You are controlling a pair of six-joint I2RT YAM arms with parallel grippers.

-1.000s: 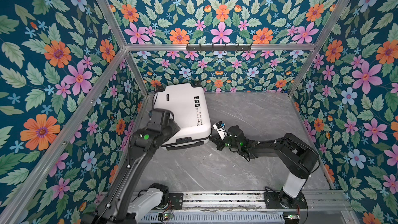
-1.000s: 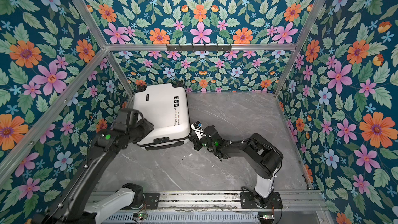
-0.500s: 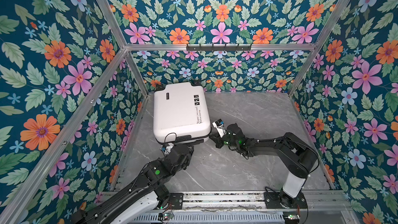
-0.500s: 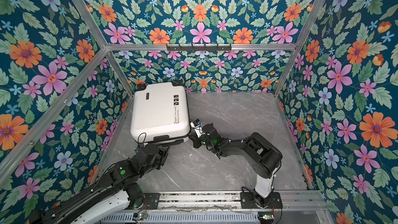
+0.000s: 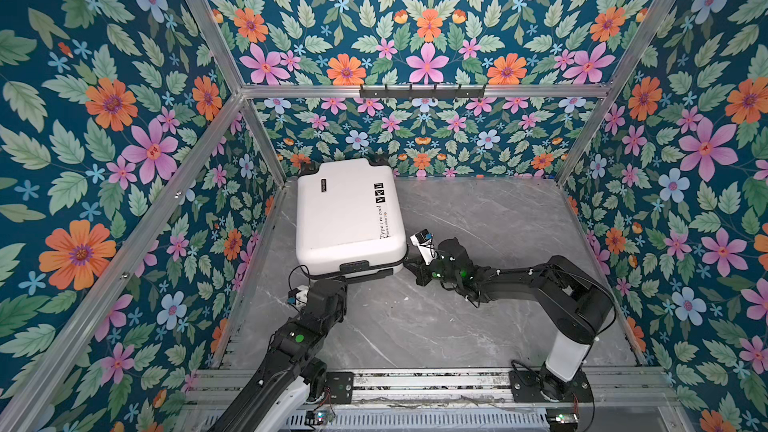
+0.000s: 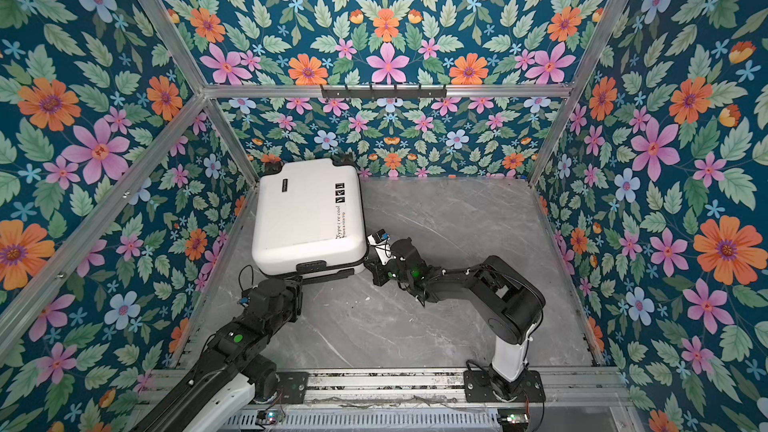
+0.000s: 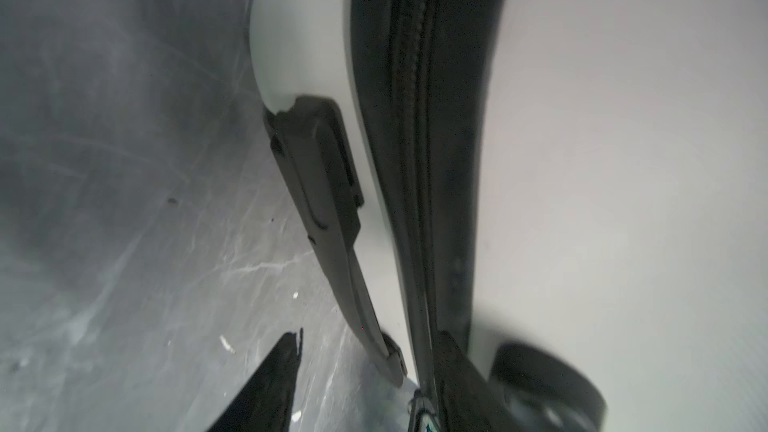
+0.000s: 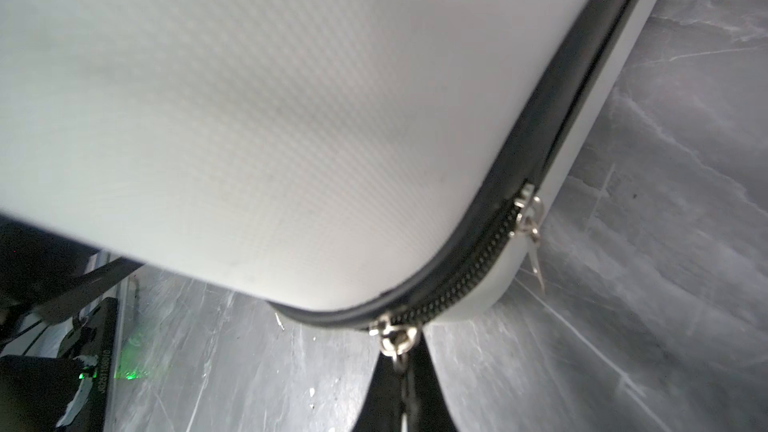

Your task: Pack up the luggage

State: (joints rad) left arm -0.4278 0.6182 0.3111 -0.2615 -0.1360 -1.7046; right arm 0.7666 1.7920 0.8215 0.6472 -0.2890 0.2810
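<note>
We are looking at the luggage (image 5: 349, 218) lying flat on the grey marbled table (image 5: 478, 222), close to the far left corner of the floral walls (image 5: 428, 22). Its lid is sitting closed on the lower half, so the white shell is hiding whatever is inside.

On the lid we are reading a printed line, "Have a nice trip." (image 5: 387, 227). It is running beside a larger line that ends in "cool", and the rest of that line is too small for us to make out. Three small black square icons (image 5: 378, 193) are sitting in a row just beyond the writing. A narrow black label (image 5: 323, 184) near the far edge is too small to read.

The right fingers (image 8: 424, 401) are pinching tight on a silver zipper pull (image 8: 395, 336) at the near right corner of the case. A second silver slider (image 8: 525, 207) is hanging a little further round that corner, and the black zipper (image 8: 457, 280) is showing its teeth between the two.

The left fingers (image 7: 274, 384) are standing apart and gripping nothing — one is hovering over the table beside the long black handle (image 7: 324, 184) on the lower shell, and the other is lying along the black zipper band. In both top views they are reaching in low at the near edge of the case.
</note>
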